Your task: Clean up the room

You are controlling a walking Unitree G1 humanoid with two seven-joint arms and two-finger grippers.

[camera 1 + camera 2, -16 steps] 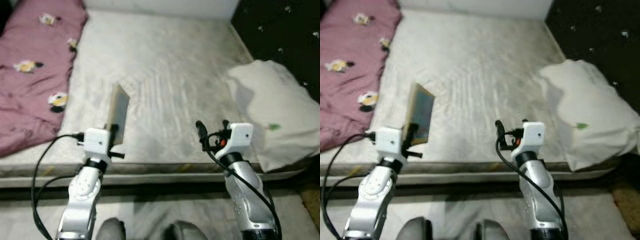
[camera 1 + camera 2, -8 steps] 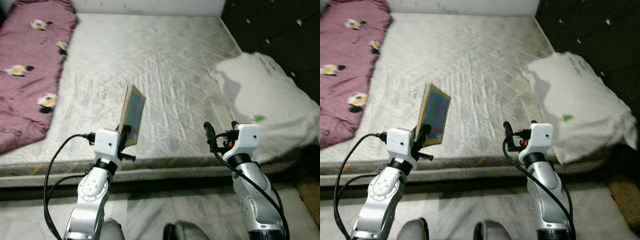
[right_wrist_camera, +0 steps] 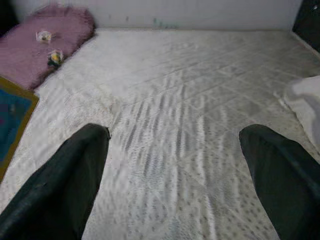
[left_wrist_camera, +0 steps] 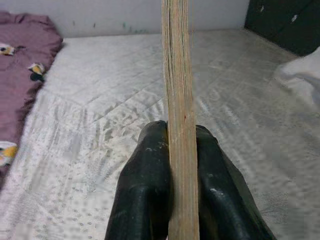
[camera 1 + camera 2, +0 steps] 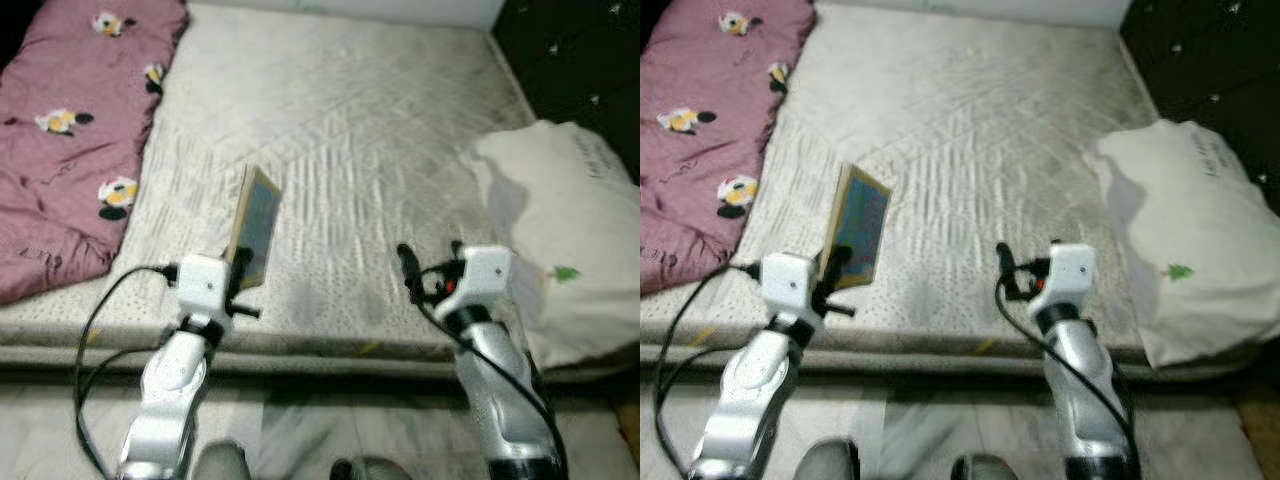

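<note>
A big bare mattress (image 5: pixel 350 130) lies in front of the robot. A pink blanket (image 5: pixel 70 130) with cartoon mice covers its left side, and a white pillow (image 5: pixel 565 230) sits on its right edge. The left gripper (image 4: pixel 181 150) pinches a thin book (image 5: pixel 252 226) tight and holds it upright over the near edge of the mattress. The right gripper (image 3: pixel 175 165) has its fingers spread wide with nothing between them, well above the mattress. To do well, I think the robot should keep the pinch firm and carry the book slowly so it does not slip.

no readable text, pillow print illegible
</note>
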